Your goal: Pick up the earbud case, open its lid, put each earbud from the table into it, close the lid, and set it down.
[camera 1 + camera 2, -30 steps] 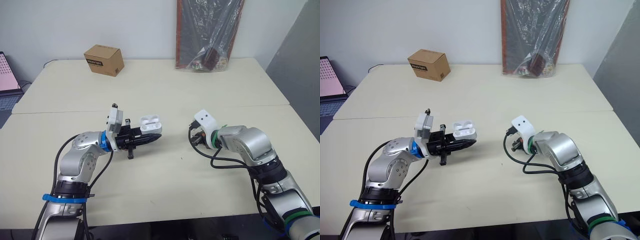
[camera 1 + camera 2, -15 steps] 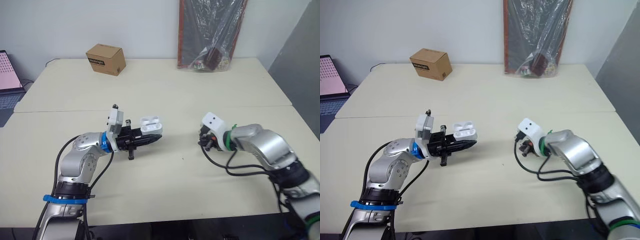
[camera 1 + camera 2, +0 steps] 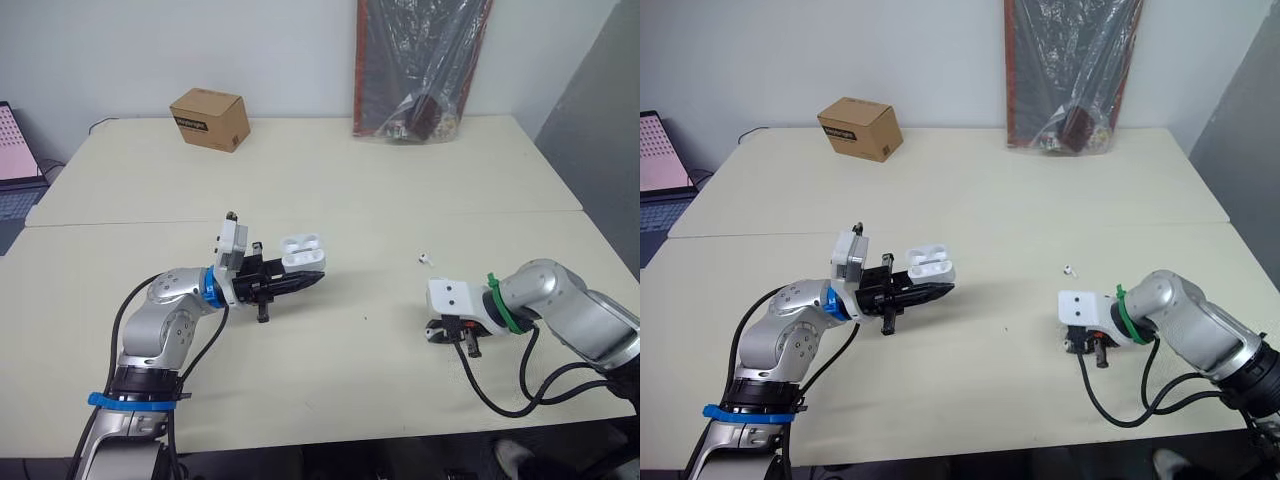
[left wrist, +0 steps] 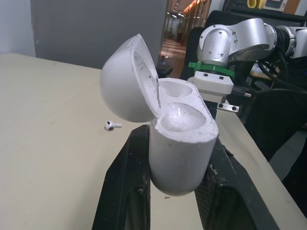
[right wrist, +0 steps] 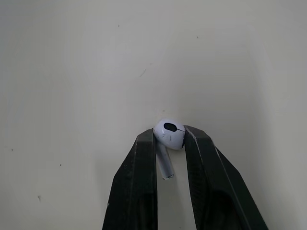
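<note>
The desk [image 3: 330, 190] carries everything, and places here are given from the earbud case. Far behind the case and to its right, a dark plastic-wrapped package [image 3: 420, 60] leans against the wall. Far behind it to the left sits a cardboard box [image 3: 209, 119]. Both are well apart from the work and block nothing.

The left hand [image 3: 312, 278] is clamped on the lower half of the earbud case [image 3: 303, 250], one finger on each side. It holds the case off the desk with the lid swung back and both wells facing up and empty, which seems meant to present the openings to the other arm.

Well to the right of the case and nearer the robot, the right hand [image 3: 458, 338] is low over the desk. Its fingers are pinched on the head of one earbud [image 5: 168, 133], with the stem hanging between them. I cannot tell whether the earbud touches the desk.

The second earbud [image 3: 425, 259] lies loose to the right of the case, short of the right hand. Only that earbud lies near the path to the case, so I judge that seating the bud in a well is the delicate part.
</note>
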Available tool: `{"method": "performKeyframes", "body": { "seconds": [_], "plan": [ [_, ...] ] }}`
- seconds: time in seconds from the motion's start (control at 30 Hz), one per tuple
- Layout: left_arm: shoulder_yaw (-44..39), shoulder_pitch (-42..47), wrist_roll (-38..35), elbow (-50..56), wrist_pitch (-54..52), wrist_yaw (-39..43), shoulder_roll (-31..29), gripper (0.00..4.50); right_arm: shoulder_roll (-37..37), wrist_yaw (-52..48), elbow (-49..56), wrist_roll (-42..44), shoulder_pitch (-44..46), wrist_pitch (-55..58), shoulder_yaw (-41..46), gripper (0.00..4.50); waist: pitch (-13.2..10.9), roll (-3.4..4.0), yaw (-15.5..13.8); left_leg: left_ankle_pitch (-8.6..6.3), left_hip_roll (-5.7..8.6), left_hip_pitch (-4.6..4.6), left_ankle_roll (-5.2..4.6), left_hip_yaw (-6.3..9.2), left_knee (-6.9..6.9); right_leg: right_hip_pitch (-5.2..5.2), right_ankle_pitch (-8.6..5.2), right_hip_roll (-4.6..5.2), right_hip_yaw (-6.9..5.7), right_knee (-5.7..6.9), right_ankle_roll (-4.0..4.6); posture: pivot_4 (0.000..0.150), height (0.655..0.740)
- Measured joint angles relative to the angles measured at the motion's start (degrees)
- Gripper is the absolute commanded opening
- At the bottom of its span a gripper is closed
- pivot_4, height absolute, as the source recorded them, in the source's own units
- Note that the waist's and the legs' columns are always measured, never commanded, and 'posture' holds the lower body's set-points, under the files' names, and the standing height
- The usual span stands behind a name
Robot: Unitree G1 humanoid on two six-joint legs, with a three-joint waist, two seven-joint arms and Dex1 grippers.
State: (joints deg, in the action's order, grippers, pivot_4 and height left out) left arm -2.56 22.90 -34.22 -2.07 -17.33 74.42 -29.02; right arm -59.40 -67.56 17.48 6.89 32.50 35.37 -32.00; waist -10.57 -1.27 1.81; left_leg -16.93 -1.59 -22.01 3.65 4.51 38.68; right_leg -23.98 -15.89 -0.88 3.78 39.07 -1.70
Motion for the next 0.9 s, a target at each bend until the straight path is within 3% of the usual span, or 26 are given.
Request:
{"method": "performKeyframes", "body": {
  "seconds": [0.2, 0.43, 0.7, 0.9],
  "plan": [
    [0.0, 0.0, -0.2, 0.0, 0.0, 0.0, 0.0, 0.77, 0.4, -2.4, -1.5, -2.5, 0.0, -3.4, 0.3, 0.46, 0.0, 0.0, 0.0, 0.0, 0.01, 0.02, 0.0, 0.02, 0.04, 0.07, 0.02, 0.0, -0.01, 0.0, -0.03, 0.15, 0.74],
    [0.0, 0.0, -0.6, 0.3, 0.0, -0.1, 0.0, 0.77, 1.2, -3.6, -2.1, -5.3, 0.0, -3.9, 1.1, 2.78, 0.0, 0.0, 0.0, 0.0, 0.02, 0.11, 0.0, 0.07, 0.05, 0.19, 0.03, 0.01, -0.04, -0.03, -0.04, 0.15, 0.74],
    [0.0, 0.0, -0.6, 0.3, 0.0, 0.0, 0.0, 0.77, 1.3, -6.6, 2.6, -7.7, 2.4, 7.7, 0.1, 2.78, 0.0, 0.02, -0.1, 0.0, 0.01, 0.11, 0.0, 0.08, 0.05, 0.18, 0.03, 0.02, -0.05, -0.02, -0.03, 0.15, 0.74],
    [0.0, 0.1, -0.6, 0.3, 0.2, 0.0, 0.4, 0.77, 3.9, -5.7, 8.1, -10.7, 8.3, 22.8, -6.0, 2.78, 0.0, 0.04, -0.1, 0.0, 0.01, 0.1, 0.01, 0.1, 0.05, 0.18, 0.05, 0.02, -0.07, -0.02, -0.01, 0.15, 0.74]
  ]
}}
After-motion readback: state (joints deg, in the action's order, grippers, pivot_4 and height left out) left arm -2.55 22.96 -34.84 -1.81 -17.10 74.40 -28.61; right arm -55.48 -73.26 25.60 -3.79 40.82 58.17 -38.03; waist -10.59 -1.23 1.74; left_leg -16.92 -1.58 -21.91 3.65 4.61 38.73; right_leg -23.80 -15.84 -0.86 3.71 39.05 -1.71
